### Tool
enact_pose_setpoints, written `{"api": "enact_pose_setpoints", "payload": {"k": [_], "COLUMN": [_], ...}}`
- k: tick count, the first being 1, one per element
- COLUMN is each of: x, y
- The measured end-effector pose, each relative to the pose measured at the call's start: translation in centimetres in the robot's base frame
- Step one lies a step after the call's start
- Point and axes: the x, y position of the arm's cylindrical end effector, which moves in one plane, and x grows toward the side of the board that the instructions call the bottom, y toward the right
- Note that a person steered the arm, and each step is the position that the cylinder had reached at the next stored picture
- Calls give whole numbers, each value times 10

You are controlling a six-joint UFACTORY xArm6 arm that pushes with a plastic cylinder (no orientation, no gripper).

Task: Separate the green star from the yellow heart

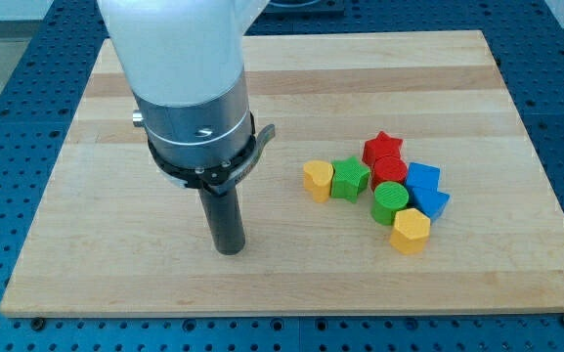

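Observation:
The green star (349,179) lies on the wooden board (291,88), right of centre. The yellow heart (317,180) sits directly on its left side, touching it. My tip (229,248) is at the end of the dark rod, to the left of and lower in the view than the yellow heart, well apart from both blocks.
A cluster touches the green star's right side: a red star (382,148), a red block (389,169), a green cylinder (390,202), two blue blocks (422,178) (431,202) and a yellow hexagon (411,230). The arm's white and metal body (179,78) hides the board's upper left.

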Motion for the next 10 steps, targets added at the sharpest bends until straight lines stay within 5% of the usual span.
{"api": "enact_pose_setpoints", "payload": {"k": [2, 5, 6, 8, 10], "x": [0, 33, -13, -37, -165], "y": [0, 74, 118, 125, 127]}}
